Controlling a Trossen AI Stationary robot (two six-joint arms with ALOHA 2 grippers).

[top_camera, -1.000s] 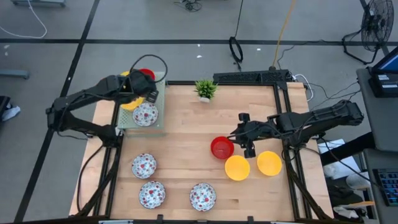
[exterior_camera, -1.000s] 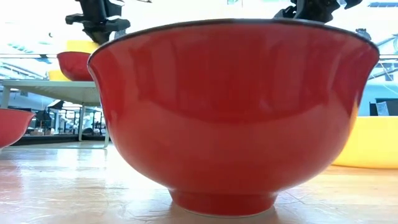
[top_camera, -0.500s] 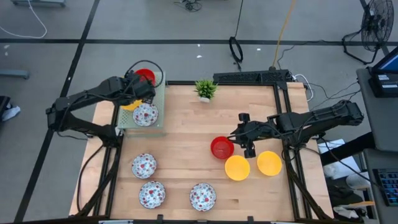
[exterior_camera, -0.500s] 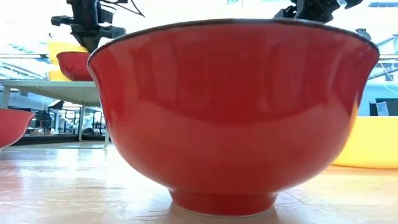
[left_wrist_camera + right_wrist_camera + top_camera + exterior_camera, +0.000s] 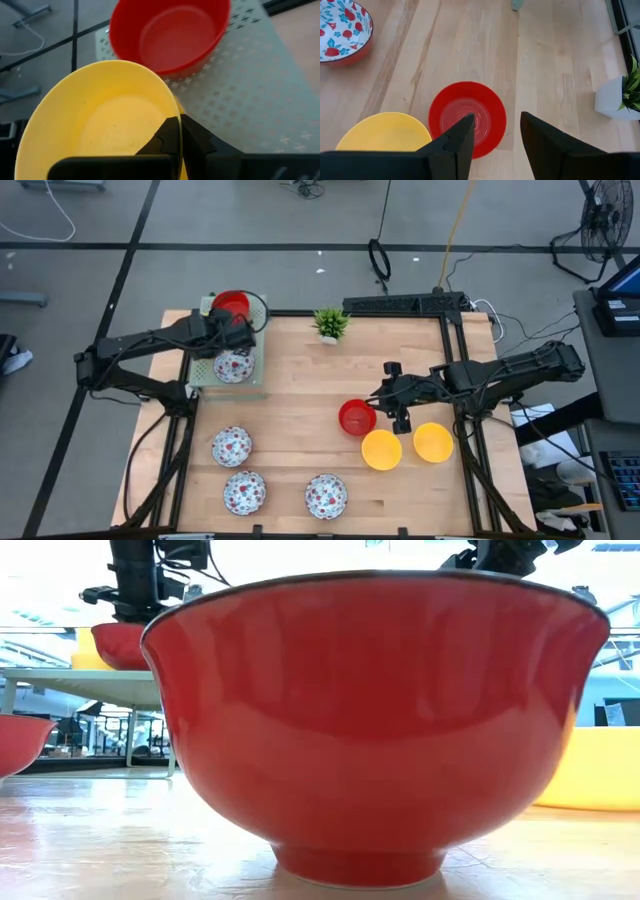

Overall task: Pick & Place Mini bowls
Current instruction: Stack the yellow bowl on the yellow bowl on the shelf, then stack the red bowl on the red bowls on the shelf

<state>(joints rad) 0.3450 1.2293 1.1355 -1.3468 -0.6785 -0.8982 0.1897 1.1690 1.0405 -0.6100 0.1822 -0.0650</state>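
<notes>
High view: left gripper (image 5: 240, 337) over the tray (image 5: 255, 375), which holds a red bowl (image 5: 231, 304) and a floral bowl (image 5: 233, 366). Right gripper (image 5: 391, 408) sits just beside the table's red bowl (image 5: 357, 417).

Left wrist view: fingers pinched shut on a yellow bowl (image 5: 95, 120) rim, tray's red bowl just beyond.

Right wrist view: jaws parted, empty, the table's red bowl ahead between them, yellow bowl (image 5: 382, 132) beside.
</notes>
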